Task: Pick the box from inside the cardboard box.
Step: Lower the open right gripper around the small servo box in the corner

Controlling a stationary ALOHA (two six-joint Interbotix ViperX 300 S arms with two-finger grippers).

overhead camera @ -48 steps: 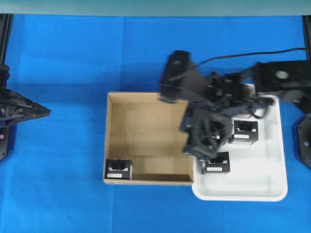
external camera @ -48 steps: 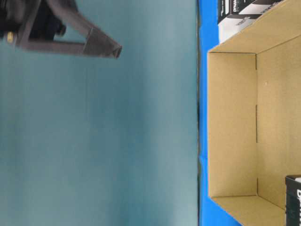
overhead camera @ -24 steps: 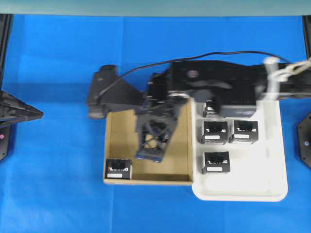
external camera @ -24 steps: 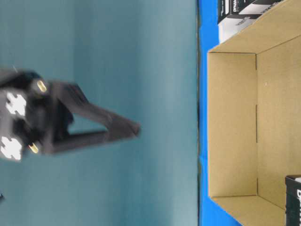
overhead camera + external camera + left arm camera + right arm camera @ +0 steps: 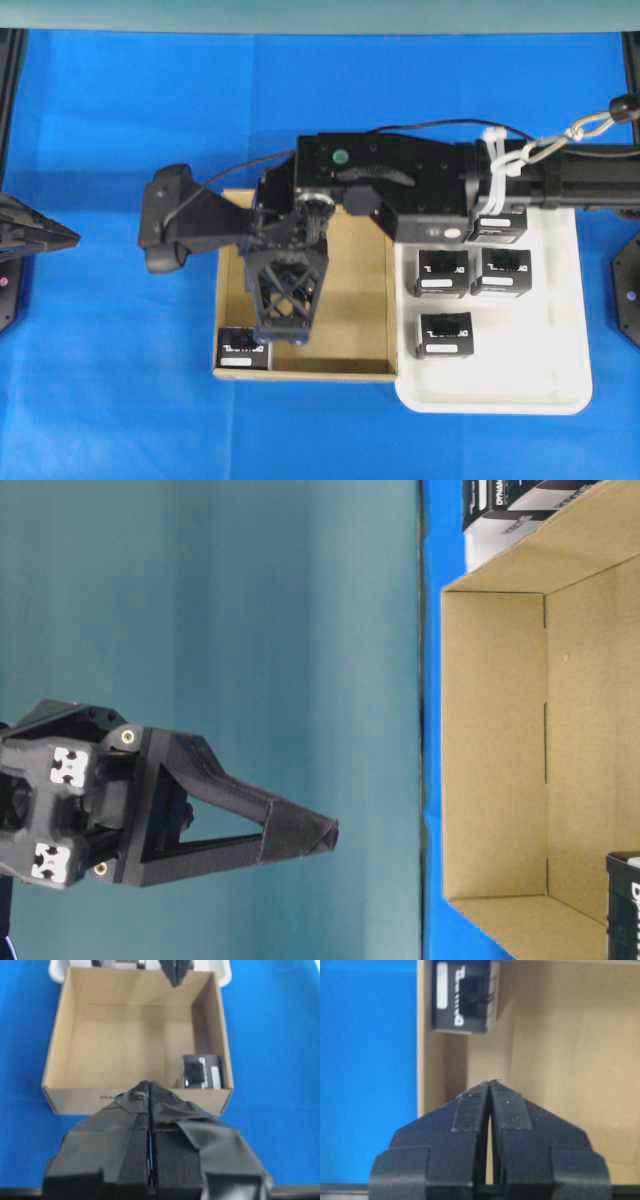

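Box [image 5: 244, 351] sits in the near-left corner of the cardboard box [image 5: 371, 330], flat on the floor, tight against two walls. It's the only black box in there. White lettering and a small white label [image 5: 238, 363] on top; lettering too blurred to read from overhead. In the table-level view only its edge shows, with a partial "D".

Right gripper [image 5: 285, 340] hangs over the cardboard box interior, tips pointing down, just beside the box and apart from it. Right wrist view: the box [image 5: 465, 996] lies just ahead of the tips and a little left, with bare cardboard floor between. Jaws pinched together, pads [image 5: 471, 1106] nearly meeting, only a hairline gap, nothing held. In the table-level view the left gripper is clear of the cardboard box, touching nothing.

Left gripper [image 5: 150, 1091] is well off to the left, outside the cardboard box over the blue table [image 5: 110, 120]. Fingers pressed together, empty. From its wrist camera the box [image 5: 200, 1071] is ahead and to the right, inside the near wall.

White tray [image 5: 560, 370] touches the cardboard box's right wall, on the far side of the right gripper from the box. Four more black boxes show in it [image 5: 443, 273], one partly under the right arm [image 5: 430, 190]. Same white lettering and labels; "DYNAM…" is readable on one [image 5: 500, 494] in the table-level view.
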